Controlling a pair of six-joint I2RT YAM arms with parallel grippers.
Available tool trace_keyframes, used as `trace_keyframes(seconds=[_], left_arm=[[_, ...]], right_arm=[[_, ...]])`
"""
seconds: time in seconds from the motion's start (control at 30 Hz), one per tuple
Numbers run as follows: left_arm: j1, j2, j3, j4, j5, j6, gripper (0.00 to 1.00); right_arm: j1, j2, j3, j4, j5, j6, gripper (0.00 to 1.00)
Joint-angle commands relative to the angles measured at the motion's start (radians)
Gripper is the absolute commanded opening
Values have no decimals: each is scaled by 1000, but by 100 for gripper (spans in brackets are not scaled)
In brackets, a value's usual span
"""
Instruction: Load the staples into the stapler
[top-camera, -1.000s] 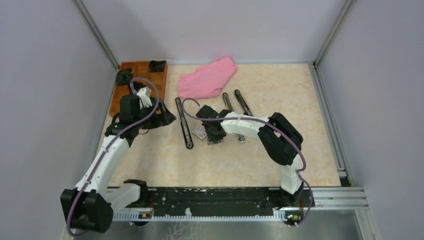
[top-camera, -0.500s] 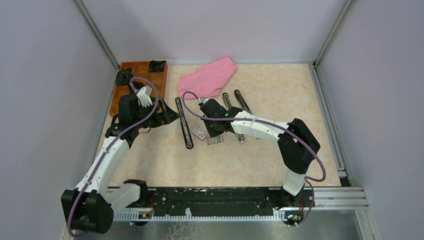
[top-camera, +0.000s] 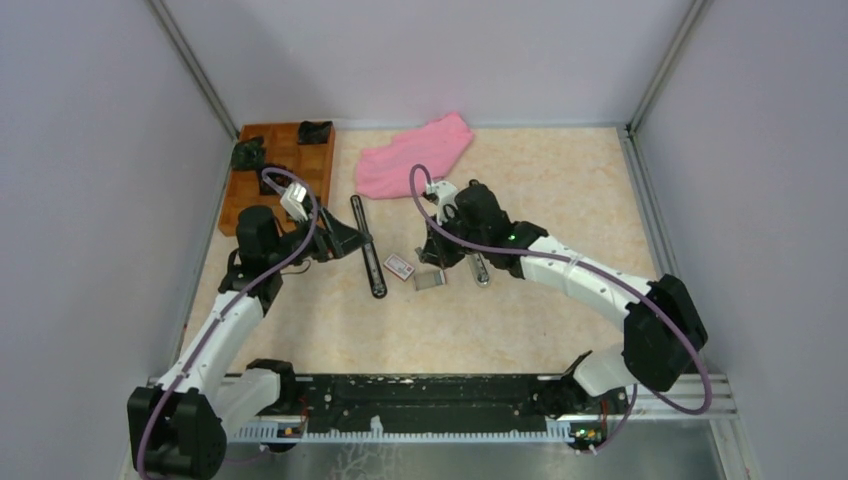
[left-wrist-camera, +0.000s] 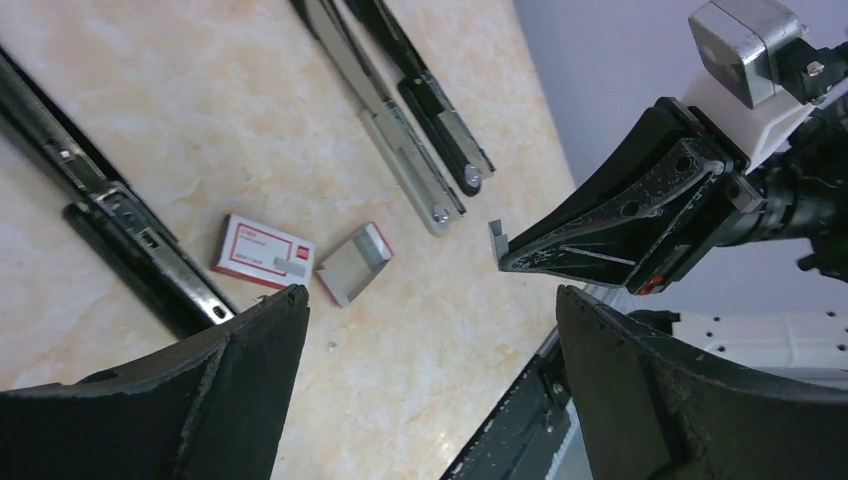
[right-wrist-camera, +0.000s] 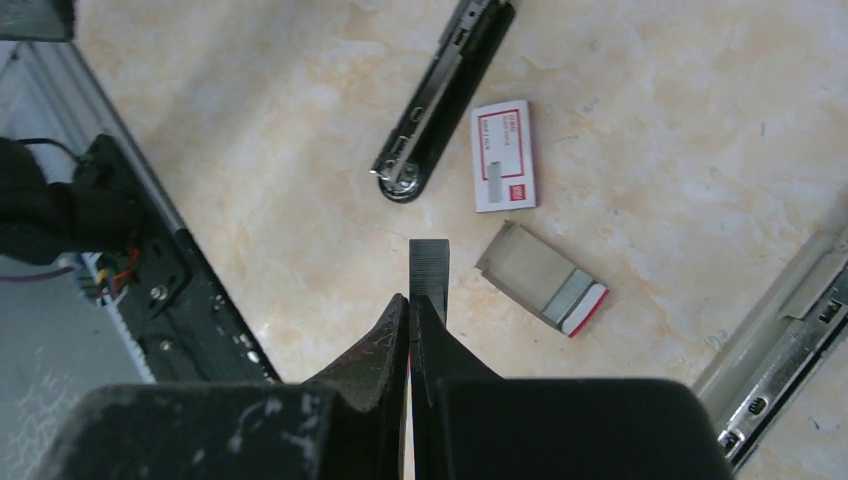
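Right claw (right-wrist-camera: 415, 278) is pinched fully shut, with a grey strip of staples between the pads. Its tip holds them above the table. In the right wrist view an open tray lies just right of the tip: grey with a red end and some staples left in it, flat on the table (top-camera: 520, 320).

The red-and-white box (right-wrist-camera: 503, 155) is beyond the tip and slightly right, close to the tray but apart from it. The first stapler (right-wrist-camera: 440, 100) is laid open flat, further ahead of the tip. The second stapler (right-wrist-camera: 790, 345) is also open, right of the claw and past the tray.

Left claw (left-wrist-camera: 430, 300) is spread wide and empty. It sits just beside the first stapler, with the tray and box on that stapler's far side. The staples are in neither stapler.
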Motion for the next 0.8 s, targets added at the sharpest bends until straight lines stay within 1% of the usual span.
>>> trace_keyframes(seconds=[0.0,0.1,0.3,0.43,0.57,0.67,0.77], left_arm=[[-9,-24,-43,236,125,-86,97],[-19,-31,-62,307,142,-114,97],[-63,-26,-92,500,179,-197,94],[-104,-19,-85,549,175,-206,91],[-135,-11,-85,605,184,-220,85],[-155,1,-85,639,199,-228,78],[-165,12,-89,661,197,-239,74]], right_arm=[[-38,-95,-54,208,-218,-1,0],[-55,-123,-88,297,-305,28,0],[-83,-143,-121,491,-468,112,0],[-85,-131,-120,557,-524,149,0],[-88,-121,-121,611,-556,183,0],[-92,-117,-130,669,-579,213,0],[-92,-109,-132,709,-602,233,0]])
